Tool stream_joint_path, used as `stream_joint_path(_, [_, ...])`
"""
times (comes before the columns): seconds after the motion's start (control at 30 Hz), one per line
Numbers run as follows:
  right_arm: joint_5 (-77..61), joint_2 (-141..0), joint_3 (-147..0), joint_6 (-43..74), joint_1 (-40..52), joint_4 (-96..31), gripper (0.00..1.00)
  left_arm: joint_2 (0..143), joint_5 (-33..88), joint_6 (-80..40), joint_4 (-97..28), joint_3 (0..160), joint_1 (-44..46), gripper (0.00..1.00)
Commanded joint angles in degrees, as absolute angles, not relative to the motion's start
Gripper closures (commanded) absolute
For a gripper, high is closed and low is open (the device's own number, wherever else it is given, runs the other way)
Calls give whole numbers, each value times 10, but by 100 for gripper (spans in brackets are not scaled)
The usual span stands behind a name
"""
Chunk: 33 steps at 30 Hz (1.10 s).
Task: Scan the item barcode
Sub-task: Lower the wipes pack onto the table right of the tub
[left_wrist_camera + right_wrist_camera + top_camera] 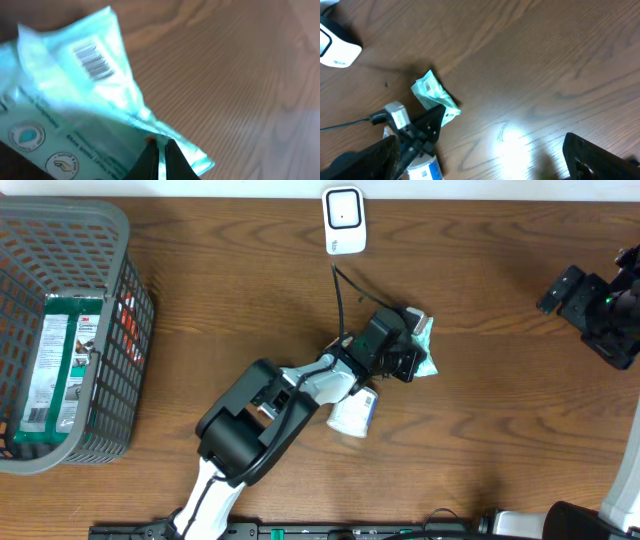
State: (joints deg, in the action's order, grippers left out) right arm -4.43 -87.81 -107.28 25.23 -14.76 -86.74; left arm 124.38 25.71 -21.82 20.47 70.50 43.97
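Teal packet clamped by its edge in left gripper, barcode showing, right gripper spread wide, empty

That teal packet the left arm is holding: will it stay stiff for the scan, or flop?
Probably floppy: the teal packet looks creased and bends away from the left jaws. Likely light, since a pinch on its edge holds it. Its shiny film may slip.

The scanner sits at the surface's far edge. Before it, the packet is in the left gripper, with a bottle nearer, under that arm. Far left stands a basket (a box lies inside). The right gripper is well off right.
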Motion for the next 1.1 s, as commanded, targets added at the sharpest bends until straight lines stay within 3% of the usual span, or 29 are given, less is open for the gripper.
stream_joint_path(0.0, [-41, -881, -1082, 257, -150, -868, 1, 1264, 266, -246, 191, 712, 438, 93])
stream_joint_path(0.57, [-41, -881, -1082, 257, -150, -868, 1, 1163, 213, -238, 219, 712, 437, 93])
stream_joint_path(1.07, [-41, -881, -1081, 257, -150, -868, 1, 1263, 196, -245, 296, 712, 438, 92])
